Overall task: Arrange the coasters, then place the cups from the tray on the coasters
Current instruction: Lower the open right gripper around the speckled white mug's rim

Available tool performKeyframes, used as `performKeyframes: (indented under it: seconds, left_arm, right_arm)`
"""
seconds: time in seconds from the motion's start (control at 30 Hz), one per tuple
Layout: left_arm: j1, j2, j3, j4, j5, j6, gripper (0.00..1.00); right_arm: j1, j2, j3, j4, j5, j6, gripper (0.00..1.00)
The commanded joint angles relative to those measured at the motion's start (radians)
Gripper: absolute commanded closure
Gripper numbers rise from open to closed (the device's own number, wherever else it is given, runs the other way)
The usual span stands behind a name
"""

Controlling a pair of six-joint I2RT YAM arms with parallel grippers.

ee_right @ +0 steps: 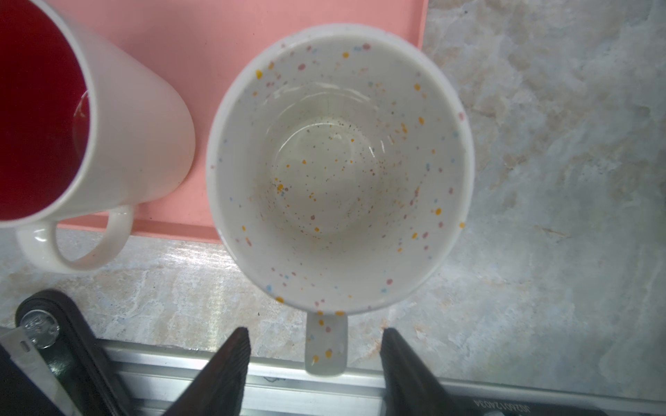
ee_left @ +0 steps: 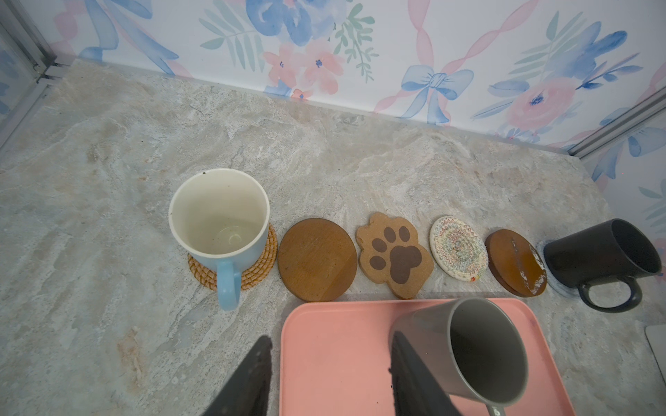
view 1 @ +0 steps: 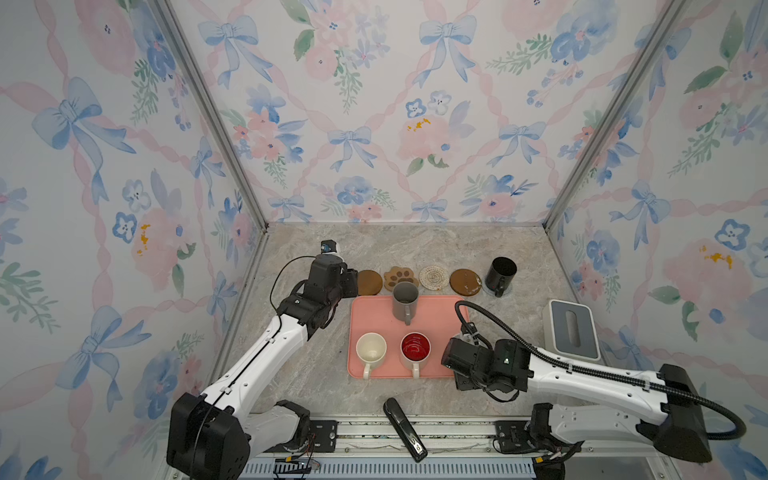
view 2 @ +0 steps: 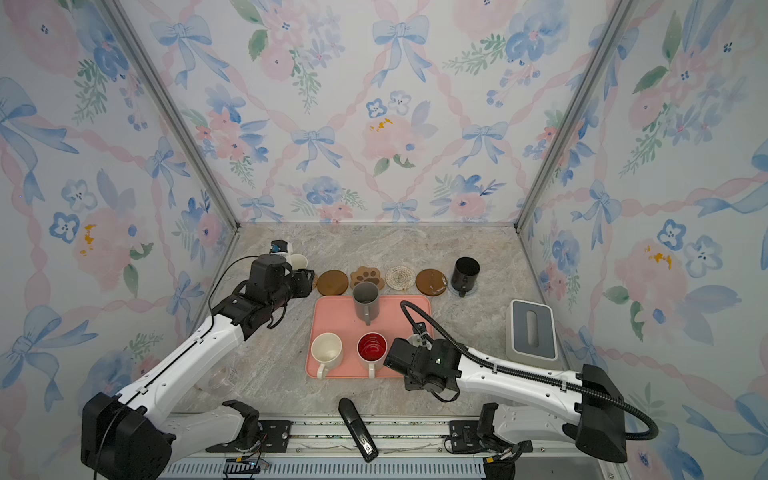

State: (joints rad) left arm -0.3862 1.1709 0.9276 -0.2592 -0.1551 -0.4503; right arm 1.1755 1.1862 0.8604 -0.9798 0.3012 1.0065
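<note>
A marbled grey-beige surface (view 1: 415,245) is enclosed on the left, right and far sides by walls (view 1: 395,124) papered with blue bows and pink flowers, joined at the far corners by metal posts (view 1: 218,124) and edged nearest by a metal rail (view 1: 457,432).

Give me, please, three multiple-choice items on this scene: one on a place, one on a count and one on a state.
1. Where does the light blue mug stand?
A. on the bare tabletop
B. on the woven rattan coaster
C. stacked on another mug

2. How many coasters in the row carry nothing?
A. two
B. four
C. six

3. How do the jaws of the right gripper stand?
A. shut on a coaster
B. shut on a mug's rim
C. open, either side of the handle of the speckled mug

Answers:
1 B, rattan rings its base.
2 B, the brown rounds, the paw-print coaster and the cream round are bare.
3 C, gaps flank the handle.
</note>
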Motion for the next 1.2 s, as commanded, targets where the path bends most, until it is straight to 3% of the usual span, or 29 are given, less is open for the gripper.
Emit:
performKeyframes:
  seconds: [0.0,0.57,1.17]
  left_arm:
    - [-0.006,-0.004,-0.014,0.005,0.015,-0.017,0.51]
    - [-0.007,0.014,-0.015,0.009,0.014,-0.031,0.51]
    - [-0.006,0.039,-0.004,0.009,0.015,-0.034,0.50]
  right_arm:
    - [0.010,0.022,-0.010,0.023,-0.008,0.009,0.38]
    - [-0.086,0.041,-0.059,0.095,-0.082,-0.049,0.39]
    - [-0.132,0.094,-0.066,0.099,-0.082,-0.030,0.54]
